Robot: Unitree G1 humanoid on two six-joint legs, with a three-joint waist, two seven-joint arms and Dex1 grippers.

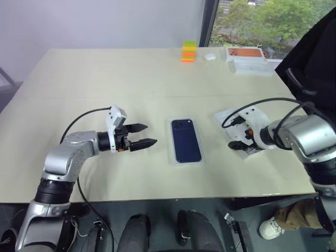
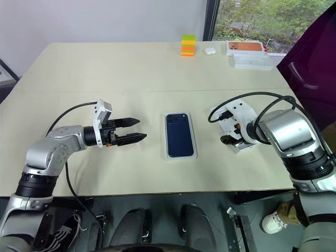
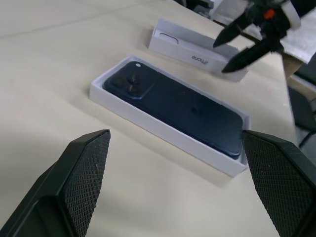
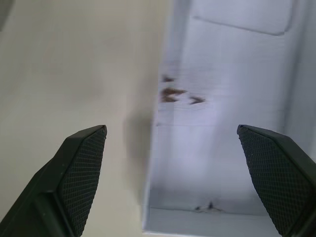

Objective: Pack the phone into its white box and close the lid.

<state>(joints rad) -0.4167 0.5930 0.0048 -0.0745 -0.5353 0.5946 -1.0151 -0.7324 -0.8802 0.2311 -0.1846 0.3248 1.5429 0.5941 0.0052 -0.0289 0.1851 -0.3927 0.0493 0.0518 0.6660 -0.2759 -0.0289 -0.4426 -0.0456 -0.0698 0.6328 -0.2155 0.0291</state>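
One phone (image 1: 187, 139), one white box (image 3: 148, 118), one lid (image 3: 195, 52), two end effectors.

The phone (image 2: 179, 134) lies flat inside the white box (image 3: 132, 110), near the front middle of the table (image 1: 131, 73). The lid (image 3: 195, 50) lies on the table to the right of the box, apart from it. The left gripper (image 2: 129, 130) hovers to the left of the box, jaws spread, pointing toward it. The right gripper (image 3: 244, 40) hangs directly above the lid, jaws spread, pointing down. At the far right edge of the table sit stacked blocks (image 2: 188, 44), a small case (image 2: 210, 51) and further boxes (image 2: 249, 54).
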